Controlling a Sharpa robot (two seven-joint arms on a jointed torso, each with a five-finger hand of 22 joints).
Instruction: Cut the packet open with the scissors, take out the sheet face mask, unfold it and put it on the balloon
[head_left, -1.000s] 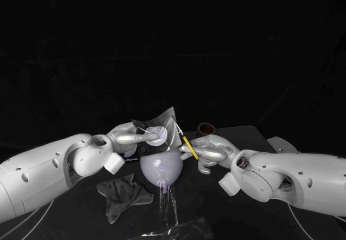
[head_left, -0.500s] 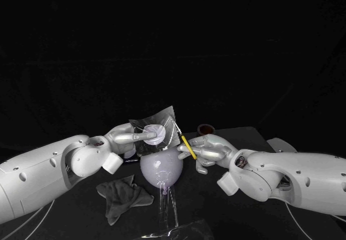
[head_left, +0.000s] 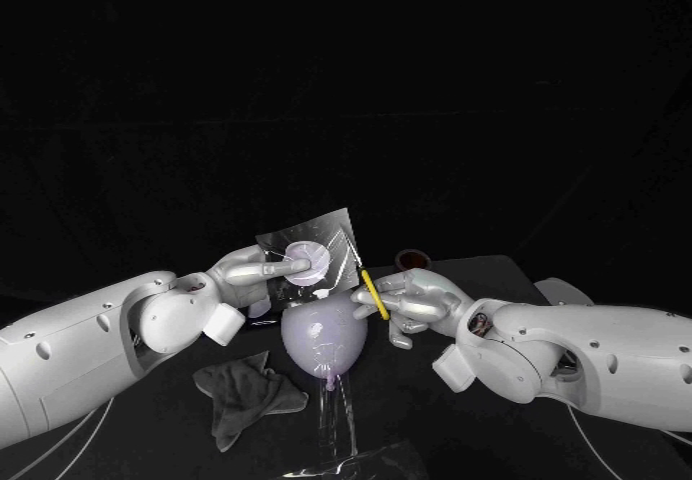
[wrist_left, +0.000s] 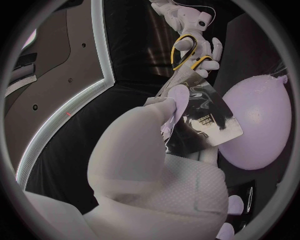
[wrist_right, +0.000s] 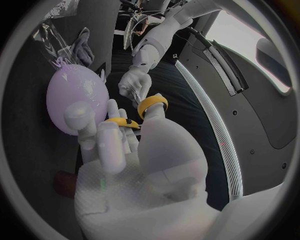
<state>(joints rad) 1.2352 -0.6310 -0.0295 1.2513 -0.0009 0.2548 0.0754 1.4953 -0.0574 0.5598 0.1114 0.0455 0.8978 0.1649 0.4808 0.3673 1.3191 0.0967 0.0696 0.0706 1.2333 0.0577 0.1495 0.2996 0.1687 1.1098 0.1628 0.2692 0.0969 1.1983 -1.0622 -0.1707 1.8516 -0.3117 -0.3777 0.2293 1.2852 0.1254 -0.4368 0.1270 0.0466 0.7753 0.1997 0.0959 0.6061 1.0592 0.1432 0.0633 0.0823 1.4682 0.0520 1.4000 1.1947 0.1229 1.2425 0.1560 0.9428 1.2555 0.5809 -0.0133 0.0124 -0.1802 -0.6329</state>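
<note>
Lilac balloon (head_left: 325, 340), yellow-handled scissors (head_left: 376, 295), silvery packet (head_left: 335, 243).

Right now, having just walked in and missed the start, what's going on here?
The left hand holds the packet up above the balloon. The right hand holds the yellow-handled scissors next to it, blades at the packet's edge. Whether the cut has begun, I cannot tell. A dark cloth lies on the table beside the balloon.

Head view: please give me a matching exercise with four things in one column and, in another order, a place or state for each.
1 packet
2 scissors
3 balloon
4 cloth

a lies on the table
b held by the right hand
c held by the left hand
d pale lilac

Pairs: 1-c, 2-b, 3-d, 4-a
</note>
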